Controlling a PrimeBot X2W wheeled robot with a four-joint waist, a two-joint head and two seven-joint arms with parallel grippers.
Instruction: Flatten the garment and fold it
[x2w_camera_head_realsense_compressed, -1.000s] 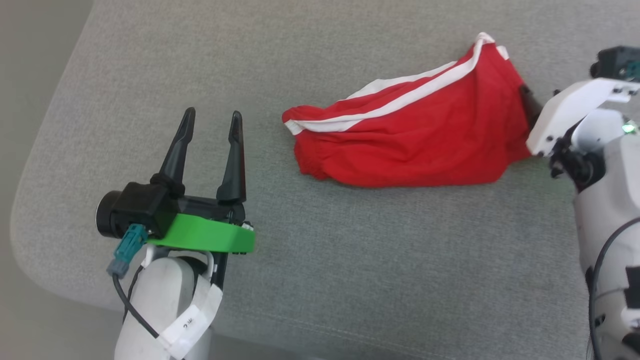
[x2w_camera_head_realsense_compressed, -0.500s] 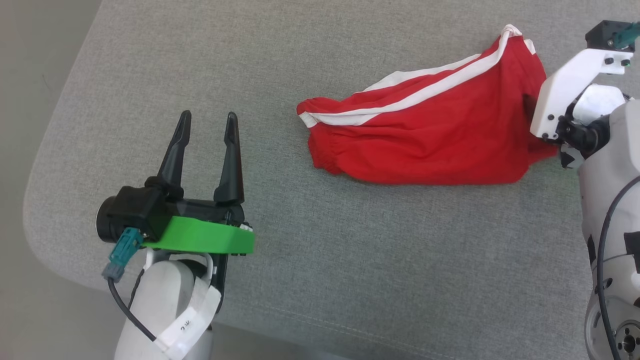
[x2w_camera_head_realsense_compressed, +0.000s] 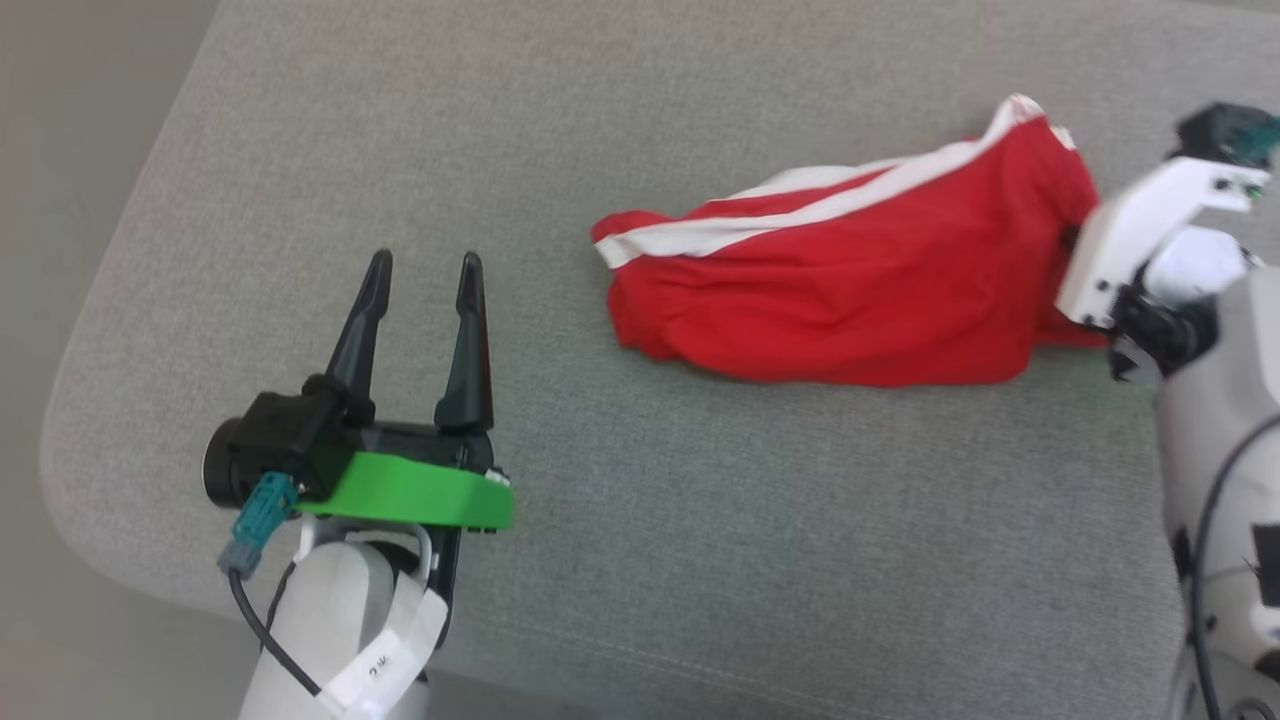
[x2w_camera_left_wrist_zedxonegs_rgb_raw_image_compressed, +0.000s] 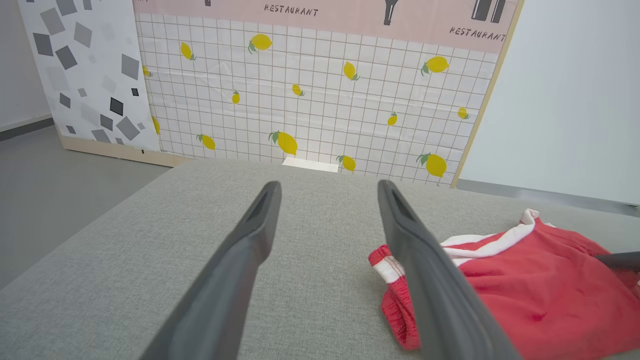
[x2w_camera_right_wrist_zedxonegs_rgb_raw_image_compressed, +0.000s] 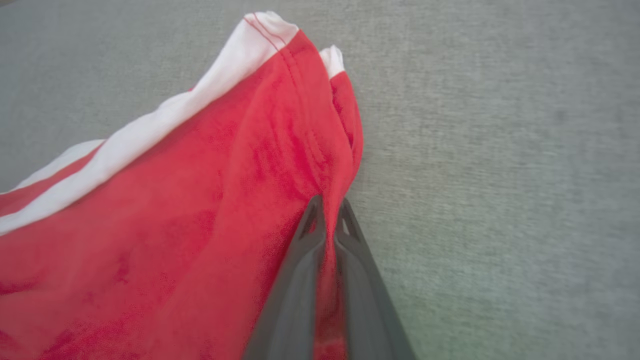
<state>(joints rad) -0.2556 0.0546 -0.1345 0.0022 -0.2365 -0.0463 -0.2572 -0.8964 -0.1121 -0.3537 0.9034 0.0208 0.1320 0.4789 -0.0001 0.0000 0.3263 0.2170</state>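
Wall panel (x2w_camera_left_wrist_zedxonegs_rgb_raw_image_compressed: 320, 100) reading "RESTAURANT", right gripper (x2w_camera_right_wrist_zedxonegs_rgb_raw_image_compressed: 329, 201) pinching red garment (x2w_camera_right_wrist_zedxonegs_rgb_raw_image_compressed: 190, 190)

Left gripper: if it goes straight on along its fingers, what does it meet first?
Likely nothing near: the left gripper points across bare grey cushion toward the lemon-patterned panel; the garment lies off to its right.

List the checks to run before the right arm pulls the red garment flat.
1. Right gripper shut on the garment at its right edge: ok.
2. Fabric caught between the fingers: ok.
3. Layers pinched, one or several: cannot tell.
4. Left gripper open and apart from the fabric: ok.
5. Garment flat: not ok, bunched and creased.
6. Garment wholly on the grey cushion: ok.
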